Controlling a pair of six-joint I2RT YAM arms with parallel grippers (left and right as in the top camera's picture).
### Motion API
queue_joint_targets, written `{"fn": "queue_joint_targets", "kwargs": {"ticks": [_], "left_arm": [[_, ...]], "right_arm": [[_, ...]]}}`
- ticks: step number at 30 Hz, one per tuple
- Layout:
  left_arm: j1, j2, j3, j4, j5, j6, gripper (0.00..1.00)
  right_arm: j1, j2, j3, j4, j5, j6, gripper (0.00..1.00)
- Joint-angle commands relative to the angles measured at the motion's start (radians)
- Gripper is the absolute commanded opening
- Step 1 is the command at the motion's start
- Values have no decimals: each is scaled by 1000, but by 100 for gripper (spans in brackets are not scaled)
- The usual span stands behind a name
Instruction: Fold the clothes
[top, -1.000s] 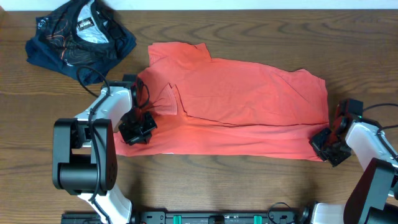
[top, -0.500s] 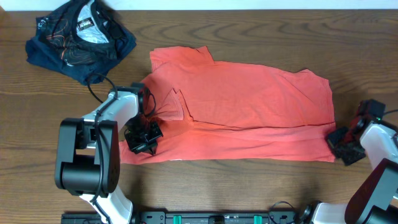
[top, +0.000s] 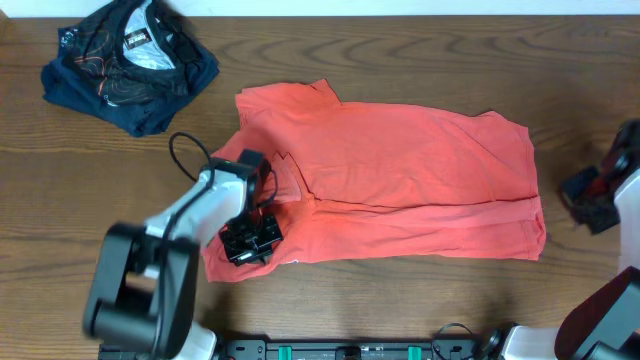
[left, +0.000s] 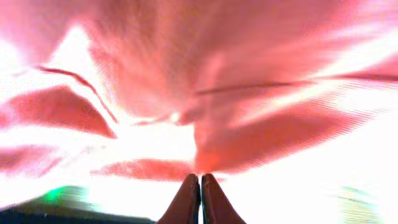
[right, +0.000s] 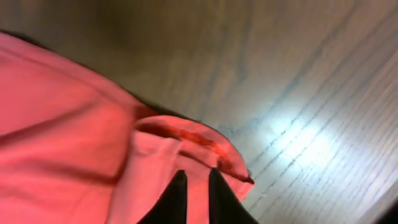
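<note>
The coral-red T-shirt (top: 400, 170) lies spread across the middle of the table, its lower strip folded up in a long band. My left gripper (top: 250, 243) sits on the shirt's lower-left part, shut on the cloth. In the left wrist view its fingertips (left: 200, 177) are pressed together at a fold of the red fabric (left: 186, 62). My right gripper (top: 590, 195) is off the shirt's right edge, over bare wood. In the right wrist view its jaws (right: 198, 174) stand slightly apart above the shirt's corner (right: 186, 140), gripping nothing.
A dark navy garment (top: 130, 65) with thin red lines is bunched at the back left. The left arm's cable (top: 185, 150) loops over the wood beside the shirt. Bare wooden table (top: 590, 90) lies to the right of the shirt.
The left gripper has moved right and toward the front, dragging the shirt's lower-left edge with it. The right gripper has let go of the right corner and drawn away to the right.
</note>
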Motion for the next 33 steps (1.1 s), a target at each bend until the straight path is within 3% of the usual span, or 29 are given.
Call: {"fn": "queue_joint_targets", "kwargs": {"ticks": [1,4,9,14,18,20,23,24,27,31,33], "left_arm": [[6,-107,5,7,-106,-48,6],[42,-172,6,8,-143,-47,6],[106,-200,6,9,-142,-8,6],[118,-194,6,12,-143,2,7],[118,-194,6,11,-143,13,29],[118,-194,6,11,-143,46,52],[118,-194,6,11,-143,55,54],[118,-194,6,11,-143,55,58],[118,-195,6,11,-143,55,84],[118,-195,6,11,-143,55,90],[118,-195,6,15,-143,55,98]], "right_arm": [[-3,1,64,-53,-85,-59,11],[0,1,58,-109,-184,-112,1],[58,1,-44,-129,-220,-201,1],[121,1,-236,10,-219,-167,1],[114,1,-336,102,-219,-125,2],[108,1,-360,125,-217,-125,3],[92,1,-371,128,-172,-111,4],[86,1,-372,128,-150,-100,4],[72,1,-375,138,-68,-72,4],[43,1,-380,138,-44,-63,3],[25,1,-383,145,-43,-64,3]]}}
